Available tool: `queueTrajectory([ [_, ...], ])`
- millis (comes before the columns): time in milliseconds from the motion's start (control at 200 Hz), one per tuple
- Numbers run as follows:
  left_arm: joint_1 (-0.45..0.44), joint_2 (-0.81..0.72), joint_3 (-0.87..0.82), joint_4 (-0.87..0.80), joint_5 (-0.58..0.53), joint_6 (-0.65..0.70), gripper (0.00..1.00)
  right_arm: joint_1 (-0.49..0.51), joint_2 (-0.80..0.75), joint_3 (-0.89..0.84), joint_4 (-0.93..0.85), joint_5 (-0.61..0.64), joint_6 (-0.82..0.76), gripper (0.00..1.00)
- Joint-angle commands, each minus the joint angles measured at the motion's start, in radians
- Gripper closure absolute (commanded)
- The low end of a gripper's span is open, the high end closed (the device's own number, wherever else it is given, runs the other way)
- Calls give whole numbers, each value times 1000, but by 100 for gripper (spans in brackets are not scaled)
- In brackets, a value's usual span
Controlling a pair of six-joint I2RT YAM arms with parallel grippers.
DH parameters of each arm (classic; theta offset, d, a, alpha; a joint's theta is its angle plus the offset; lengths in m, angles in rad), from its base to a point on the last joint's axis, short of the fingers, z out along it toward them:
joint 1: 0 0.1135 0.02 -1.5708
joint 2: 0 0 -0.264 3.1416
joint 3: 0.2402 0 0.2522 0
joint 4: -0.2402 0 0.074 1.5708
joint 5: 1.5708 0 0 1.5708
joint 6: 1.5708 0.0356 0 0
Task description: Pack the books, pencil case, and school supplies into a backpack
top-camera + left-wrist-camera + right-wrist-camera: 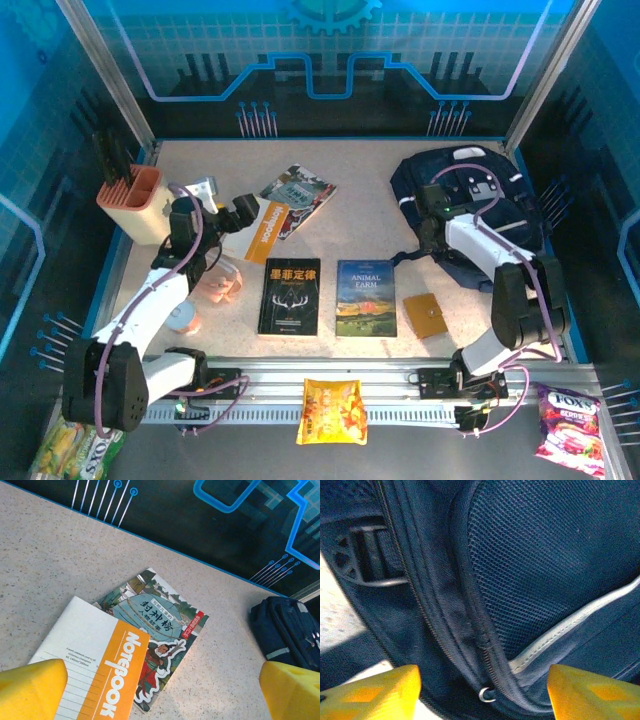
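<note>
Right jaws: partly open, low over the backpack (412,180). The yellow fingertips (375,692) stand apart on either side of its zipper seam (470,625), with a small metal ring (487,694) between them.

Left jaws: wide, holding nothing, well left of the backpack. They are above the orange-and-white notebook (100,665), which overlaps the illustrated book (160,625).

The black book (289,296) and Animal Farm (366,297) lie flat on the surface (370,220), left of the backpack and nearer me. The tan square (426,314) is just in front of the backpack.

Robot test booth (blue circuit-print walls (330,50), aluminium frame (105,70)).
</note>
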State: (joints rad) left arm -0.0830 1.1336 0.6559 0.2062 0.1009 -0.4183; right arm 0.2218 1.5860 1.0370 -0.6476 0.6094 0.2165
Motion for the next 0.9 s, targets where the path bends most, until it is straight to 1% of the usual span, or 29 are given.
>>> queueTrajectory([
  [0,-8,5,37,-7,32,-2,1,-8,26,40,-40,89,-57,41],
  [110,-9,11,42,-5,31,-1,1,-21,44,50,-30,80,-86,51],
  [285,-11,22,46,-5,32,1,1,-41,80,64,-19,61,-120,54],
  [435,-12,29,49,-7,33,0,1,-56,128,81,-18,39,-138,62],
  [545,-12,35,50,-10,34,1,1,-59,160,90,-24,49,-142,66],
  [560,-12,36,52,-11,34,0,1,-59,164,92,-25,52,-143,68],
  [680,-14,46,57,-14,45,-6,1,-60,181,115,-40,67,-147,88],
  [720,-14,52,62,-13,54,-9,1,-55,178,128,-49,69,-148,93],
  [820,-18,75,79,-23,78,-28,1,-28,151,168,-67,93,-144,98],
  [895,-29,103,96,-25,124,-42,1,-4,129,215,-101,101,-132,100],
])
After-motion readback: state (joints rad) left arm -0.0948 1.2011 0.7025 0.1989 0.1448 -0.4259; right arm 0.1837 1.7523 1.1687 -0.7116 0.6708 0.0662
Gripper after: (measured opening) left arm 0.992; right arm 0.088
